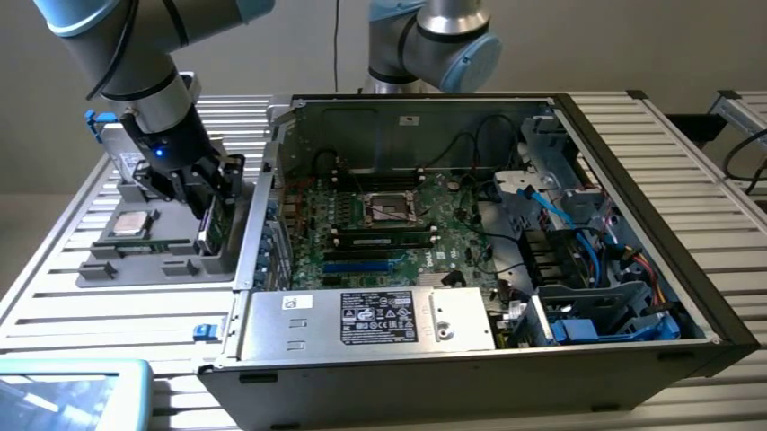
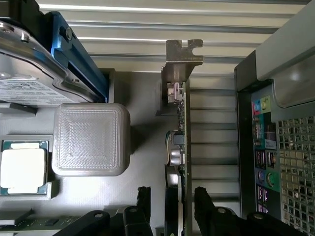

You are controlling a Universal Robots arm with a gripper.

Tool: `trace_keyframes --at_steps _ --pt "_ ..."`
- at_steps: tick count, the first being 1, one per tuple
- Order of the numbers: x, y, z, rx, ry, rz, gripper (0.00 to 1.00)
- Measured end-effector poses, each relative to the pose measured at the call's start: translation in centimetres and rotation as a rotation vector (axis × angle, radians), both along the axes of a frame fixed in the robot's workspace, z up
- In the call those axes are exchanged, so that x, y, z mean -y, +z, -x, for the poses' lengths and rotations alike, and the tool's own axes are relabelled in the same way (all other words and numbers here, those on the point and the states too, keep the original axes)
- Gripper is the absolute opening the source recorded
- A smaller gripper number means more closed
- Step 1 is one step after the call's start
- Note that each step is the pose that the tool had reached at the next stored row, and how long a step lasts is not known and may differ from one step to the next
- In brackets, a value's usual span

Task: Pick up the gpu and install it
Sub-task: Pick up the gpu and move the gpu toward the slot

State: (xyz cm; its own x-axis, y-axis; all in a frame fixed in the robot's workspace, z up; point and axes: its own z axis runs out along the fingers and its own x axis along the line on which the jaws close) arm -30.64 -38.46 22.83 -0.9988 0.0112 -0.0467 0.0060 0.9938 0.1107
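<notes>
In the exterior view, the gripper (image 1: 207,205) hangs low over the grey tray (image 1: 132,274) on the exterior view's left of the open computer case (image 1: 677,224), and the gpu (image 1: 214,229) stands on edge in the tray directly beneath it. In the wrist view, the gripper (image 2: 173,201) is spread wide, with one of its fingers (image 2: 143,199) on each side of the upright gpu (image 2: 180,147), and a gap shows between that finger and the card

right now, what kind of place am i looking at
Likely a robotics lab bench for PC assembly: an open computer case with its motherboard exposed sits on a slatted metal table, a grey tray beside it holds the gpu, and a robot arm reaches over the tray.
</notes>
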Motion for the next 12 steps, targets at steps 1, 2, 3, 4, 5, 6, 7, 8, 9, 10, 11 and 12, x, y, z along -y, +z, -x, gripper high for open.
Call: trace_keyframes --at_steps 1,2,3,4,5,6,7,8,9,10,11,12 --pt "0.00 0.00 0.00 -0.0001 0.000 0.0000 0.49" --pt "0.00 -0.01 0.00 -0.0010 0.000 -0.0001 0.49" --pt "0.00 -0.02 0.00 -0.0011 0.001 -0.0001 0.49" --pt "0.00 -0.02 0.00 -0.0012 0.003 0.0000 0.49" --pt "0.00 -0.02 0.00 -0.0013 0.005 0.0000 0.49" --pt "0.00 -0.02 0.00 -0.0013 0.007 0.0000 0.49" --pt "0.00 -0.03 0.00 -0.0012 0.008 0.0000 0.49" --pt "0.00 -0.04 0.00 -0.0012 0.010 -0.0001 0.49" --pt "0.00 -0.05 0.00 -0.0011 0.013 0.0000 0.49" --pt "0.00 -0.05 0.00 -0.0012 0.014 0.0000 0.49" --pt "0.00 -0.06 0.00 -0.0012 0.016 0.0000 0.49" --pt "0.00 -0.07 0.00 -0.0012 0.017 0.0000 0.49"
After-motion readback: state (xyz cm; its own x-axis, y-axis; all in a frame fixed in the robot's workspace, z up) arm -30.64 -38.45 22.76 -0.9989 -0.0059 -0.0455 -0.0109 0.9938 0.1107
